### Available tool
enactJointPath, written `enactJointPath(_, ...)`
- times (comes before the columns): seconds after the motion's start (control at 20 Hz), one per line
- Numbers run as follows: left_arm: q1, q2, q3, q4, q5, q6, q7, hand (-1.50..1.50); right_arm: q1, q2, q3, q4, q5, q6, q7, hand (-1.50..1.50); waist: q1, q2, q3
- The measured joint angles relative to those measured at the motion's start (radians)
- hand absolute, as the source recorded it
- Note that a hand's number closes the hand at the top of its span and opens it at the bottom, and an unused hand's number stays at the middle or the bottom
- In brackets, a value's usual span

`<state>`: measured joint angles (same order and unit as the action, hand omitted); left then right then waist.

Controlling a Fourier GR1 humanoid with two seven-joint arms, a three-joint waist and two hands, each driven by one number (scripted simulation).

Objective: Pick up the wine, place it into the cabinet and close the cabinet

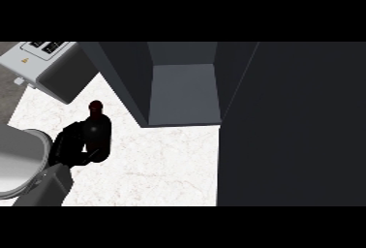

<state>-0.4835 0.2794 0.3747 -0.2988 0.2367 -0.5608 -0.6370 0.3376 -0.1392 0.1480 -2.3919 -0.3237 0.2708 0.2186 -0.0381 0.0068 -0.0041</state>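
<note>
The wine bottle is dark with a reddish cap and stands upright over the white counter, left of the cabinet. My left hand comes in from the lower left, its fingers curled round the bottle's body. The dark cabinet is open and shows a bare grey inside. Its door stands swung out as a large dark panel filling the right side. I cannot tell whether the bottle touches the counter. My right hand is nowhere in the view.
A grey appliance with slots on top sits at the back left, close to the cabinet's left wall. A light grey rounded shape fills the left edge beside my forearm.
</note>
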Motion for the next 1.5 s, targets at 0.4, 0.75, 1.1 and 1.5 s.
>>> enactJointPath(0.4, 0.132, -0.114, -0.112, -0.192, -0.129, 0.258, -0.241, 1.50, 0.011, -0.012, -0.025, 0.001, 0.002, -0.004, -0.002, -1.50, 0.027, -0.017, 0.010)
enactJointPath(0.75, 0.223, -0.164, -0.209, -0.396, -0.229, 0.459, -0.207, 1.50, 0.016, -0.016, -0.031, -0.002, 0.002, -0.010, 0.008, -1.50, 0.038, -0.018, 0.010)
enactJointPath(1.1, 0.289, -0.233, -0.306, -0.651, -0.257, 0.576, 0.030, 1.50, 0.036, -0.011, -0.018, -0.006, 0.005, -0.007, 0.002, -1.50, 0.037, -0.014, 0.006)
enactJointPath(1.5, 0.251, -0.270, -0.449, -0.817, -0.268, 0.739, 0.266, 1.50, 0.061, -0.011, -0.035, -0.004, 0.005, 0.014, -0.020, -1.50, 0.029, -0.011, 0.005)
